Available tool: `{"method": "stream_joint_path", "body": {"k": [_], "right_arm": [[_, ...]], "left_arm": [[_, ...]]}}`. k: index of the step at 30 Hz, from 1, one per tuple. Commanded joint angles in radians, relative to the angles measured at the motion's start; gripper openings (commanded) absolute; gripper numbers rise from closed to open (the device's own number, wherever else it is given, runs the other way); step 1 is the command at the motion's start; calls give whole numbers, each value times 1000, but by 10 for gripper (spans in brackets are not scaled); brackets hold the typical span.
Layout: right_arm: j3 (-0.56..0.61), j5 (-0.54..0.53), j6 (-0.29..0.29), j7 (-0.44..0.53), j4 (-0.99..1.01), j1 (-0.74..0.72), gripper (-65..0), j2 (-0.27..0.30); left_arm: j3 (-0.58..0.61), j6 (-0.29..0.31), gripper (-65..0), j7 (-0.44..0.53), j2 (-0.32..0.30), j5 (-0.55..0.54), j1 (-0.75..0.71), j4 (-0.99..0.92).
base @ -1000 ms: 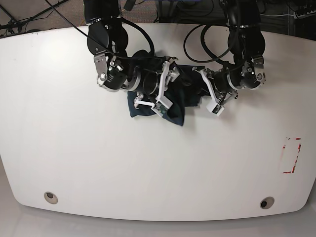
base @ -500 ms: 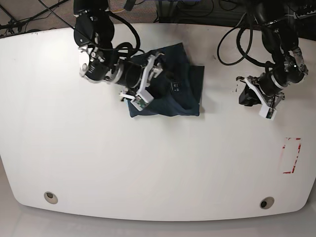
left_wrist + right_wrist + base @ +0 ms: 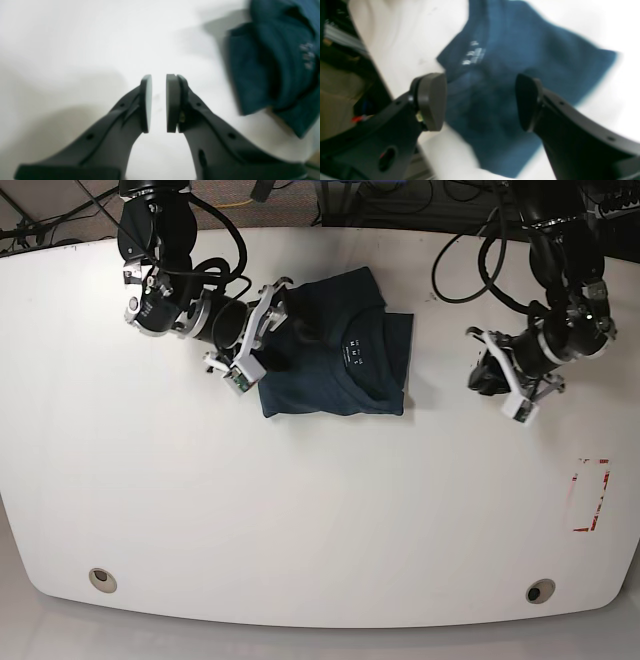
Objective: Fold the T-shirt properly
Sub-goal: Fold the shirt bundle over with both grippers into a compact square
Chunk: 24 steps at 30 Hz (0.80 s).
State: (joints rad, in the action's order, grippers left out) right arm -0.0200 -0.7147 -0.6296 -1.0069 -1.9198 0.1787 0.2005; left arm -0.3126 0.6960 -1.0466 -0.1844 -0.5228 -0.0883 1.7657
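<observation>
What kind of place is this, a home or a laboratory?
Probably a robotics laboratory, not a home. Two robot arms work over a bare white table with a folded T-shirt on it, loose black cables hang behind the table, and a rectangle of red tape marks is on the tabletop.

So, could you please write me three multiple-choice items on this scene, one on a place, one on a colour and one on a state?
1. Where does the T-shirt lie on the table?
A. near the far edge, between the arms
B. by the near edge
C. over the red marks

2. What colour is the T-shirt's printed neck label?
A. yellow
B. white
C. red

3. How is the right end effector?
A. shut on the T-shirt
B. open, holding nothing
C. shut on the table edge

Key: 1 A, the base view shows it there; 2 B, white print on dark cloth; 3 B, its jaws stand wide apart above the cloth.
</observation>
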Motion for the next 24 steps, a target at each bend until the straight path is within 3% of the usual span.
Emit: {"method": "stream_joint_path", "body": {"k": [1, 4, 8, 11, 15, 18, 24], "right_arm": [[-30, -15, -2, 23, 39, -69, -250, 15], [-38, -15, -2, 24, 139, -149, -290, 17], [-31, -15, -2, 72, 265, -233, -419, 21], [-28, -15, -2, 84, 343, -281, -490, 23], [18, 10, -2, 98, 437, -342, -503, 23], [64, 132, -2, 152, 457, -354, -504, 15], [91, 283, -3, 217, 498, -348, -504, 12]], "left_arm": [[77, 2, -568, 30, 27, -26, 17, 44], [183, 2, -568, 30, 50, -24, 26, 47], [315, 2, -568, 30, 79, -20, 52, 43], [364, 2, -568, 30, 133, 59, 52, 43], [369, 2, -568, 30, 184, 192, 38, 43], [370, 2, -568, 30, 194, 260, 18, 32], [362, 2, -568, 35, 173, 278, 28, -100]]}}
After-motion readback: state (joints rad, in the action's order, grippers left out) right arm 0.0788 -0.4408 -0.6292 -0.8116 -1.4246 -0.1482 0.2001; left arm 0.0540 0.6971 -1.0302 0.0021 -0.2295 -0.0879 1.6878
